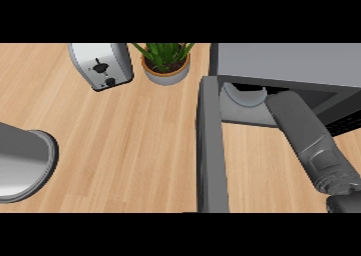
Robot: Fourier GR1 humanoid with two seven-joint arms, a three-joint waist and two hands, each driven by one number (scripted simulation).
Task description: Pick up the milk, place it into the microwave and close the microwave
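At the right of the wooden table (124, 140), the microwave (286, 60) stands with its door (211, 150) swung wide open toward the view's lower edge. The right forearm (308, 135) reaches into the cavity, its hand hidden inside, so I cannot tell whether the fingers are open or curled. The milk cannot be made out; only a pale curved shape (242, 95) shows just inside the opening. A toaster (102, 65), a potted plant (166, 62) and a metal pot (17, 162) stand to the left
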